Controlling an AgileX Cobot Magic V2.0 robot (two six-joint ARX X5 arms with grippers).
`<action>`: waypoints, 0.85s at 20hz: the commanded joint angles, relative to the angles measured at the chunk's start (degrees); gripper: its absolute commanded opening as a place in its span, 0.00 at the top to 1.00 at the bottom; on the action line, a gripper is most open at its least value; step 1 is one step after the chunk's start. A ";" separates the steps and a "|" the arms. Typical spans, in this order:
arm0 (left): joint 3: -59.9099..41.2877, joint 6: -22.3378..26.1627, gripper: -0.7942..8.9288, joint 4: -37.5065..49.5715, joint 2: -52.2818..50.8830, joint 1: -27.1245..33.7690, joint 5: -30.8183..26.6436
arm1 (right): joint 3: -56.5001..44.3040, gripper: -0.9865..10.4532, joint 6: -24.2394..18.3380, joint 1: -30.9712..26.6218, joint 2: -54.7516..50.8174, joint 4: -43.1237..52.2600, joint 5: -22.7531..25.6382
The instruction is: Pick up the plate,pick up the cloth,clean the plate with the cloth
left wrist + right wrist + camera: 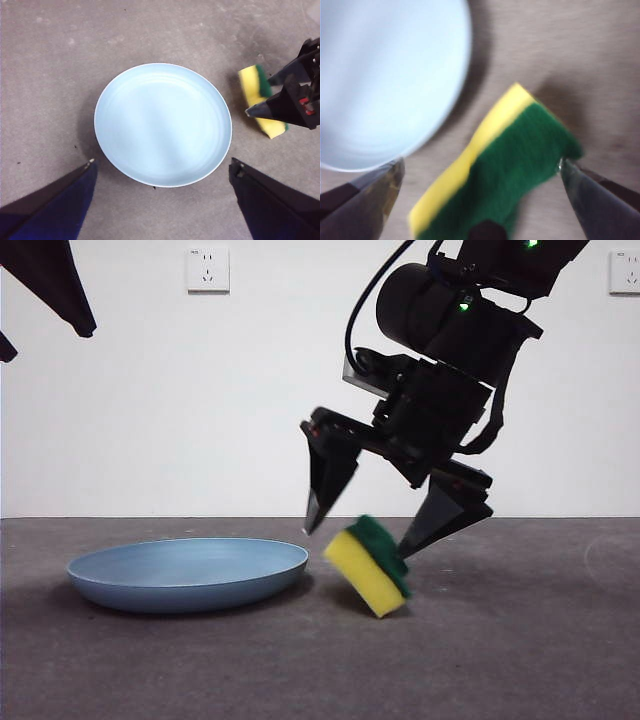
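Observation:
The light-blue plate [190, 572] lies flat on the grey table, left of the middle. Right beside it the cloth [368, 568], a yellow sponge with a green scouring layer, stands tilted on one corner. My right gripper [358, 540] has come down over it, open, with a jaw on either side. One jaw tip touches the green side; the other is clear of the yellow side. In the right wrist view the cloth [505, 170] lies slantwise between the jaws, next to the plate [385, 75]. My left gripper [161, 161] hangs open high above the plate [162, 125].
A white wall with two sockets [207, 268] closes the back. The left arm shows only as a black tip [50, 280] at the top left corner. Bare grey table [520, 660] spreads to the right of the cloth and in front.

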 commanded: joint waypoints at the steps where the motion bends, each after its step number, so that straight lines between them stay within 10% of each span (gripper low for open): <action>1: -0.57 0.04 0.47 0.00 -0.09 -0.15 0.09 | -0.48 0.34 3.34 0.77 -0.20 1.25 -1.95; 8: -0.57 0.24 0.47 -0.74 -0.09 -0.15 -0.13 | 2.38 0.34 3.23 2.25 -3.45 -0.66 3.72; 10: -0.57 0.31 0.49 -0.13 -0.09 -0.15 -1.42 | 2.73 0.52 3.19 2.23 -6.95 -1.86 3.67; 12: -0.57 1.44 0.85 1.14 -0.09 -0.15 -1.51 | 2.71 0.95 0.35 2.25 -11.19 -4.26 3.65; 17: -0.59 3.41 0.93 5.11 -0.11 -0.11 -1.73 | 2.51 0.93 -4.09 2.64 -20.46 -7.06 6.95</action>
